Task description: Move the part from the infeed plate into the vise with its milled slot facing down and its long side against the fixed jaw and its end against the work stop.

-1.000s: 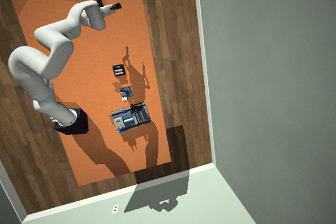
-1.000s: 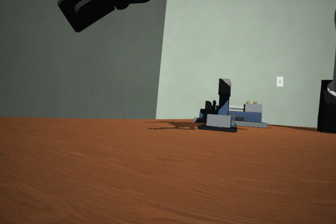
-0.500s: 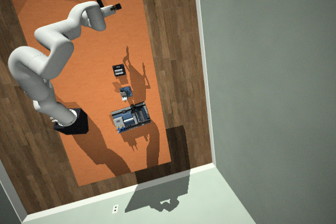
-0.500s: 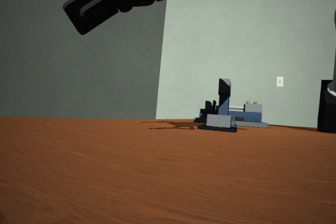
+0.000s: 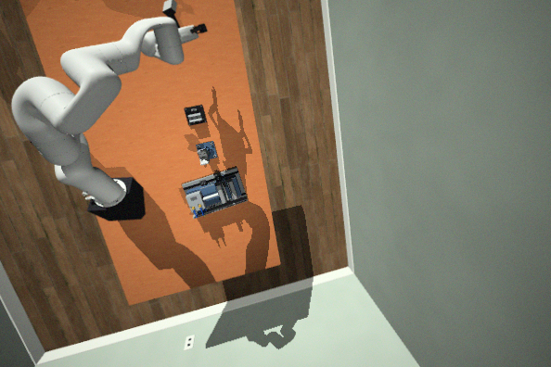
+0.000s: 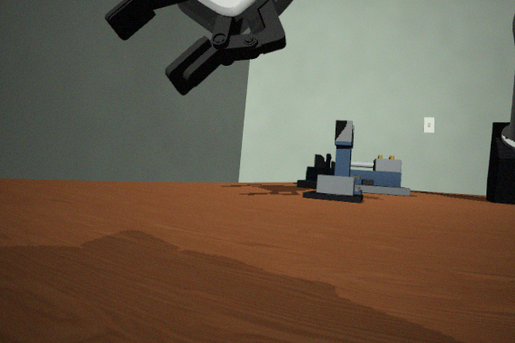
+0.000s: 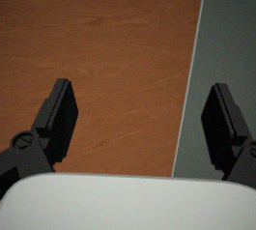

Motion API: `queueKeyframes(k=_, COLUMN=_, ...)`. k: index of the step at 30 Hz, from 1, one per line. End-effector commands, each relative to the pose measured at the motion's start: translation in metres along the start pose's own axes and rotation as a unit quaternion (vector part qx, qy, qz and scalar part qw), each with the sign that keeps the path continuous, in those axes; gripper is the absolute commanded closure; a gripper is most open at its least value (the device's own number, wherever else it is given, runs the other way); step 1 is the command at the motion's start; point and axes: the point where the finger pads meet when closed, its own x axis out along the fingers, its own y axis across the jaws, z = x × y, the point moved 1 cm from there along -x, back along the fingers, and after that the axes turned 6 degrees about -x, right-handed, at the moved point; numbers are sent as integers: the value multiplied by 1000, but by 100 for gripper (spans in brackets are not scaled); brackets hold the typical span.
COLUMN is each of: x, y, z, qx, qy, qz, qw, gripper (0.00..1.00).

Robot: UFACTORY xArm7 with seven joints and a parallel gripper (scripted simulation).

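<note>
The part (image 5: 195, 116) is a small grey block on the black infeed plate (image 5: 194, 112) near the middle of the orange table top. In the low side view the part (image 6: 337, 184) sits on the plate (image 6: 333, 196), far off. The V-block (image 5: 206, 151) stands between the plate and the vise (image 5: 214, 192). It also shows in the low side view as a blue upright (image 6: 343, 147), with the vise (image 6: 381, 175) behind it. My gripper (image 5: 200, 29) is open and empty, high above the table and far from the part. It also shows in the low side view (image 6: 149, 56) and in the wrist view (image 7: 141, 123).
The arm's black base (image 5: 118, 199) stands to the left of the vise. The wrist view shows the orange table top and its edge (image 7: 187, 97) under the right finger. Wooden floor (image 5: 288, 65) surrounds the table.
</note>
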Motion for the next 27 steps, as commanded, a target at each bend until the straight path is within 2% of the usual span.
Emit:
queueKeyframes(k=1, x=-1, y=3, z=0, qx=0, qy=-7, qz=-2, qw=1000, gripper=0)
queueKeyframes(k=19, x=-1, y=3, z=0, qx=0, qy=-7, qz=-2, qw=1000, gripper=0)
queueKeyframes(k=20, x=-11, y=2, z=38, qx=-15, qy=-31, qz=-29, qw=999, gripper=0)
queueKeyframes(k=24, x=-11, y=2, z=38, qx=-15, qy=-31, qz=-29, qw=999, gripper=0)
queueKeyframes(k=25, x=-25, y=0, z=73, qx=-26, qy=-54, qz=-57, qw=997, gripper=0)
queueKeyframes(k=27, x=-25, y=0, z=73, qx=-26, qy=-54, qz=-57, qw=997, gripper=0)
